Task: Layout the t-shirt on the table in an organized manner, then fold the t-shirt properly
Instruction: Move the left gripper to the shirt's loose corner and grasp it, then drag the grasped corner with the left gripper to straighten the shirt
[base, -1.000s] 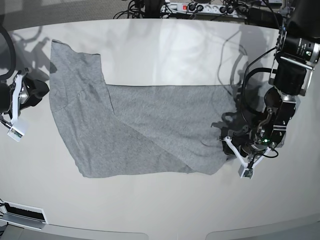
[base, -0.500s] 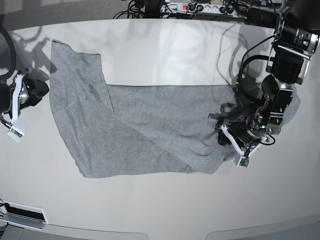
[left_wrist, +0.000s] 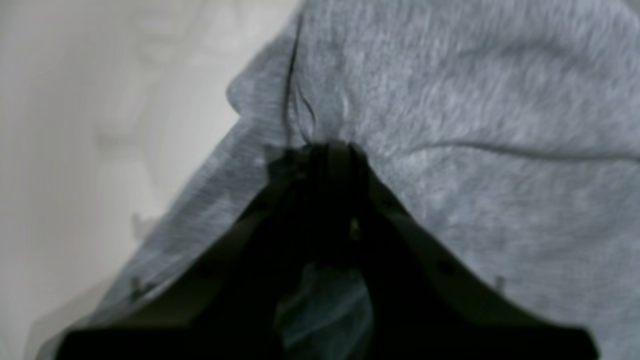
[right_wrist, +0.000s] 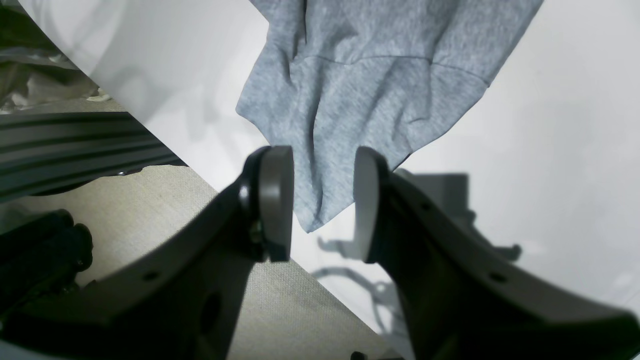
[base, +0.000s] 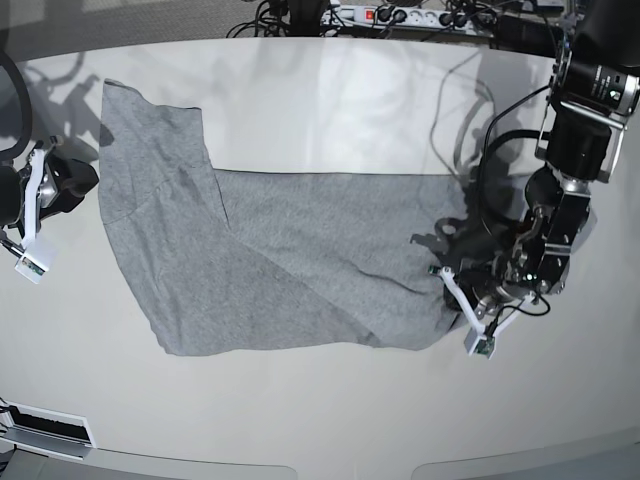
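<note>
The heather-grey t-shirt (base: 290, 255) lies spread on the white table (base: 330, 110), plain side up, with a diagonal fold across its middle. My left gripper (base: 452, 296) is at the shirt's lower right corner. In the left wrist view its jaws (left_wrist: 325, 147) are shut on a pinch of the grey fabric (left_wrist: 475, 125). My right gripper (base: 60, 190) hovers off the shirt's left side, open with nothing between its pads (right_wrist: 275, 200). A sleeve of the t-shirt (right_wrist: 360, 100) lies on the table just beyond them.
Cables and a power strip (base: 400, 15) run along the table's far edge. The table's straight edge lies by the right gripper, with the floor beyond it. A small white and black panel (base: 40, 430) sits at the near left corner.
My left gripper has moved in over the shirt's lower right corner and shut on the fabric, puckering it. The right arm has not moved.
</note>
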